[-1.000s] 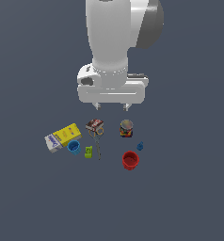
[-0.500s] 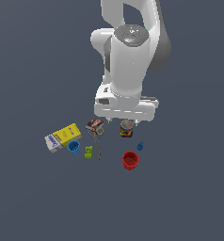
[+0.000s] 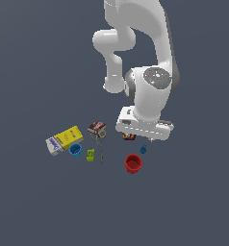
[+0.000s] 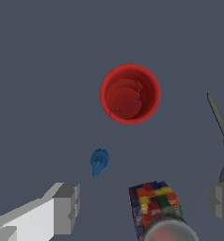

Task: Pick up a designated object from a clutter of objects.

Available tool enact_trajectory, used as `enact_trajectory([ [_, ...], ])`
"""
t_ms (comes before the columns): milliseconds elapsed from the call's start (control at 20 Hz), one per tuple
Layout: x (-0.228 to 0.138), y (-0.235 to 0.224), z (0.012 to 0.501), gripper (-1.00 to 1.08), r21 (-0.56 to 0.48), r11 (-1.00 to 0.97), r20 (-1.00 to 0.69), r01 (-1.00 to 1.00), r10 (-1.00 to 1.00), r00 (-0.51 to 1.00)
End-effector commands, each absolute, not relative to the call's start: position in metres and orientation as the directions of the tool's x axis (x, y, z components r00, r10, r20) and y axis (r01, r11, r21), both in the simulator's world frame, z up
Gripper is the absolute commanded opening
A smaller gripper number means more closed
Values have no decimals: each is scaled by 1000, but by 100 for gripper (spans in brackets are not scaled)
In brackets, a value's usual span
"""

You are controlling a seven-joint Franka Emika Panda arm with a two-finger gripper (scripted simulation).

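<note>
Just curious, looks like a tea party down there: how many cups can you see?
2. A red cup sits below the robot's hand; a blue cup sits beside the yellow box, toward the exterior view's left. The arm may hide more.

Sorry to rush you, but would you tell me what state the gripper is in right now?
Gripper: open and holding nothing; its fingers stand wide apart above the printed can, with the tiny blue object lying free nearby.

the big white robot arm bends down over a dark grey surface. just under its hand sits a tiny blue thing, near a red cup. off to the exterior view's left are a yellow and white box, a blue cup, a small green block and a brown box. a printed can peeks out from under the hand.
</note>
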State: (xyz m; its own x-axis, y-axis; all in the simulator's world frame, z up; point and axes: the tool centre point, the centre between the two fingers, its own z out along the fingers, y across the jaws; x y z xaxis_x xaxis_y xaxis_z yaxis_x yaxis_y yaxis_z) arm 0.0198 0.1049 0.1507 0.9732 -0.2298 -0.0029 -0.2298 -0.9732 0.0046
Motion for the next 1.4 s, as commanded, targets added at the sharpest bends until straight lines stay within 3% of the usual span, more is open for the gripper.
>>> enact_trajectory([
  [0,18,118,133,100,4,-968,-1,-252,-252,968],
  [500,10,147,95,100,0,-956,0,-295,-295,956],
  [900,9,148,88,100,1,-956,-1,-295,-295,956],
  [1350,8,148,49,100,0,-955,0,-297,-297,955],
])
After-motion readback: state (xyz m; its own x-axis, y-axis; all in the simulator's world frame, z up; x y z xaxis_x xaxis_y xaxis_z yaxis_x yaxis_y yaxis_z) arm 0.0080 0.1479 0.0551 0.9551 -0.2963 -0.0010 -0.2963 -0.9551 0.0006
